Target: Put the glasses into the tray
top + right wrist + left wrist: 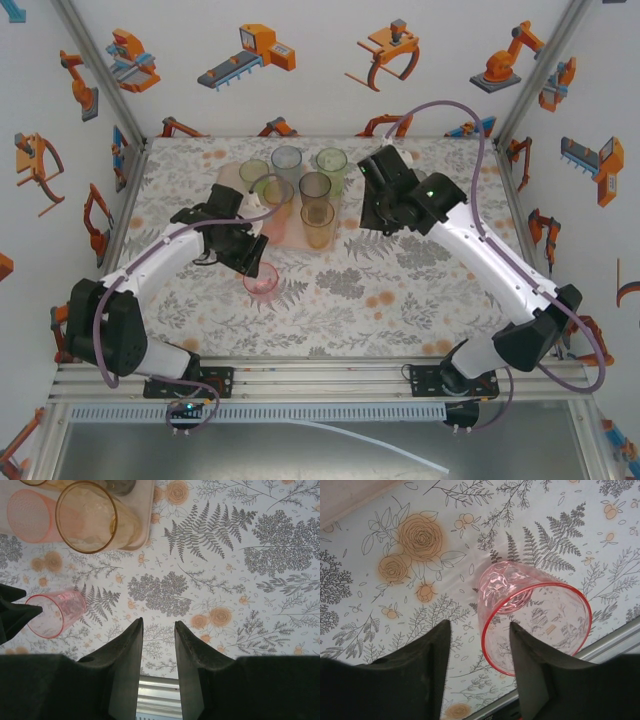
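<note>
Here, a table (400, 290) clothed in white with grey ferns and orange roses, boxed by white walls (330, 90) stickered with orange robots; the tray (290, 236) at its far middle holds several glasses (315, 186); left fingers (420, 675) stand open astride the rim of a pink glass (261, 281) just near of the tray; right fingers (120, 670) are parted and empty.

The left arm (165, 250) and the right arm (485, 260) share one build: glossy white tube links between chunky black joint housings, each on a black base plate (190, 383). A thin mauve cable (450, 105) trails along each arm, and a small green light (430, 187) glows on the right arm's wrist housing. The left claw (479, 625) and the right claw (157, 625) have matte black, wedge-shaped fingers (120, 670) tapering to blunt tips
</note>
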You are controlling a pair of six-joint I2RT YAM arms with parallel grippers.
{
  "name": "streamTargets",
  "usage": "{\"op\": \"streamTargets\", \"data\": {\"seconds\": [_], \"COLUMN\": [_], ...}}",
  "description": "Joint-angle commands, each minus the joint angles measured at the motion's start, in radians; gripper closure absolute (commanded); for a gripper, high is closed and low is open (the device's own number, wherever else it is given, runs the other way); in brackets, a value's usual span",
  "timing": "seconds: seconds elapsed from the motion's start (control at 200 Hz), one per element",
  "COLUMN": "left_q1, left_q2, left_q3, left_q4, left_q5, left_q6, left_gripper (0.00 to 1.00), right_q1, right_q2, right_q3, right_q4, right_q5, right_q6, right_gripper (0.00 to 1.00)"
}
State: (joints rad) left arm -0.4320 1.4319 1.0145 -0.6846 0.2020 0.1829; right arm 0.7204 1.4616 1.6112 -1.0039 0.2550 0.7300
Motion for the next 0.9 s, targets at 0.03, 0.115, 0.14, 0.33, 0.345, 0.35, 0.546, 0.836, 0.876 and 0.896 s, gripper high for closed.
{"op": "streamTargets", "data": {"seconds": [0.03,0.115,0.14,0.33,0.345,0.35,0.546,0.836,0.876,0.896], "left_q1": [-0.017,-0.020,-0.019,-0.024,-0.024,-0.025,-0.028,-0.020,-0.011,-0.005], "left_q2": [0.011,0.006,0.004,-0.002,-0.002,-0.002,-0.007,-0.050,-0.054,-0.057], "left_q3": [-0.007,-0.005,-0.006,-0.009,-0.009,-0.008,-0.004,0.066,0.088,0.098], "left_q4": [0.018,0.018,0.018,0.014,0.013,0.013,0.006,-0.084,-0.106,-0.117], "left_q5": [-0.028,-0.043,-0.045,-0.063,-0.065,-0.065,-0.074,-0.121,-0.128,-0.129], "left_q6": [0.036,0.038,0.039,0.045,0.044,0.043,0.044,0.046,0.040,0.037], "left_gripper": [0.56,0.61,0.62,0.74,0.77,0.78,0.85,1.00,1.00,1.00], "right_q1": [-0.006,-0.009,-0.011,-0.019,-0.021,-0.021,-0.027,-0.044,-0.047,-0.047], "right_q2": [-0.026,-0.033,-0.035,-0.045,-0.046,-0.046,-0.056,-0.057,-0.055,-0.055], "right_q3": [-0.022,-0.031,-0.031,-0.050,-0.052,-0.053,-0.077,-0.086,-0.086,-0.086], "right_q4": [0.027,0.027,0.027,0.033,0.034,0.034,0.043,0.057,0.059,0.058], "right_q5": [0.016,0.020,0.020,0.020,0.019,0.018,0.015,0.000,-0.002,-0.003], "right_q6": [0.018,0.017,0.017,0.016,0.016,0.016,0.016,0.010,0.008,0.008], "right_gripper": [0.66,0.66,0.66,0.66,0.66,0.66,0.66,0.66,0.66,0.66]}}
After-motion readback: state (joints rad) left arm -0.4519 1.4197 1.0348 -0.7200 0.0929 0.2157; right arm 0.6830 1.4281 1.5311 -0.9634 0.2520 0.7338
